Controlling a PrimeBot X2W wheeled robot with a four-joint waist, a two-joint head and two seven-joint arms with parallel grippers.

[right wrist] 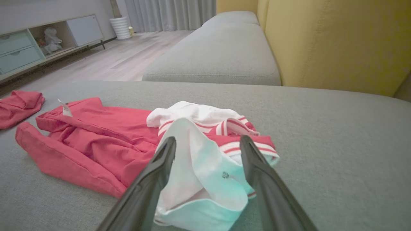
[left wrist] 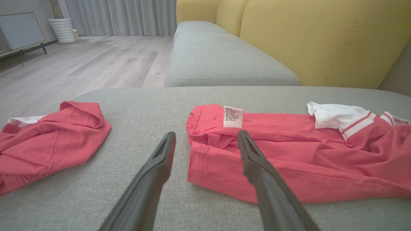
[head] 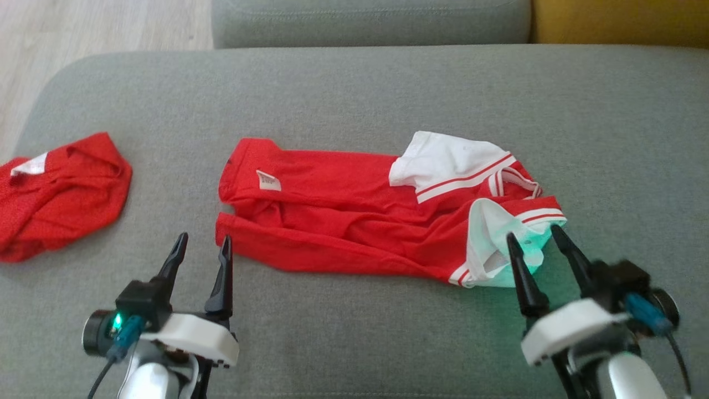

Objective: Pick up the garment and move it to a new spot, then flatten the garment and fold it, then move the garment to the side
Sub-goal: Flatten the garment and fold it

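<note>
Red garment (head: 354, 216) on grey cushion (head: 354, 88)

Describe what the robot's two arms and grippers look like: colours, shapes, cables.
The left gripper and the right gripper each have two long, dark, tapering fingers on a black block, fixed to a rounded white housing. On the left wrist a teal plug with a dark cable sits beside a small green light; the right wrist carries a similar plug. Both forearms are pale.

I see the grey cushion (head: 354, 94) carrying a red shirt (head: 343, 221) spanning left pincer (head: 202, 239) to right pincer (head: 534, 233), and a red bundle (head: 61, 194) beyond the left one.
</note>
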